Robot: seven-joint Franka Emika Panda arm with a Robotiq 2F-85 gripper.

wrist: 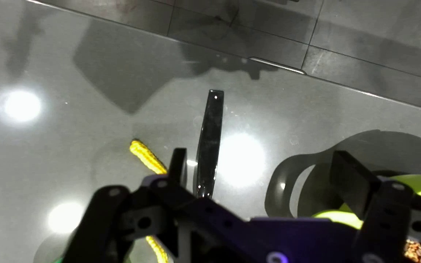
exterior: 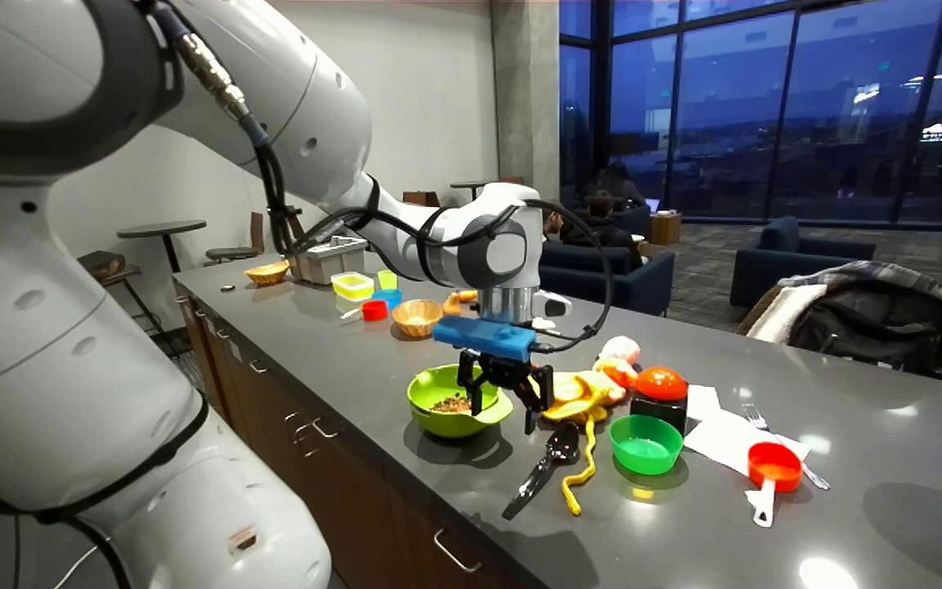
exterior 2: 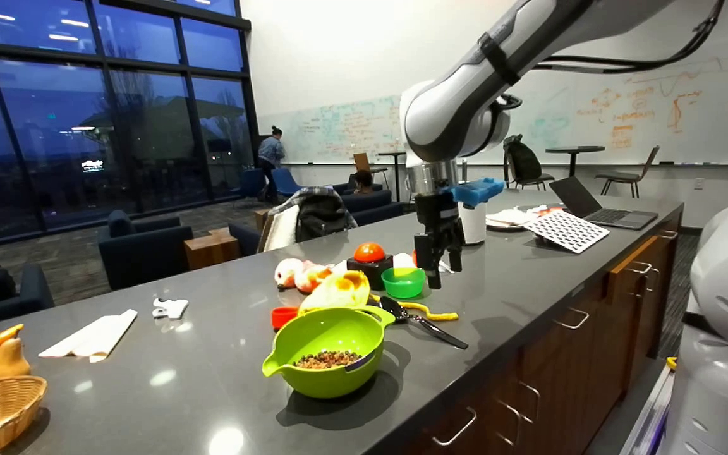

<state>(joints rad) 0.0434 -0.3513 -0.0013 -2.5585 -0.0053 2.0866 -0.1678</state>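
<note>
Pincer [exterior: 507, 407] apart, fingers [wrist: 178, 164] spread wide, hanging above the grey counter [exterior: 684, 532]. Clock read off each frame, 12 at top.

In an exterior view: black spoon [exterior: 540, 473] lies on the counter at 5 o'clock from the pincer, handle running toward 7. In the wrist view that handle shows between the two fingers, nearer the 9 o'clock one, its end toward 12. Yellow cord [exterior: 590, 446] lies just beside the spoon, at 4 from the pincer, leading up to a rumpled yellow item [exterior: 577, 397], kind unclear, at 3.

Lime bowl [exterior: 442, 424] sits upright at 9, brown and dark grains [exterior: 450, 404] in its bottom. Green cup [exterior: 647, 460] between 3 and 4. Red dome [exterior: 661, 383] on a black box [exterior: 656, 413] at 3, farther out; pink-and-orange plush [exterior: 620, 352] at 2. Red measuring cup [exterior: 775, 465] at 3 from the green cup, fork [exterior: 816, 478] and white paper [exterior: 724, 438] near it. Wooden bowl [exterior: 418, 321] between 10 and 11; grey bin [exterior: 332, 263] at 10, well back.

In an exterior view: laptop [exterior 2: 623, 217] at 2 o'clock from the pincer, wicker basket [exterior 2: 4, 411] at 8, cut by the frame. Dark armchair [exterior 2: 149, 253] at 9, beyond the counter.
</note>
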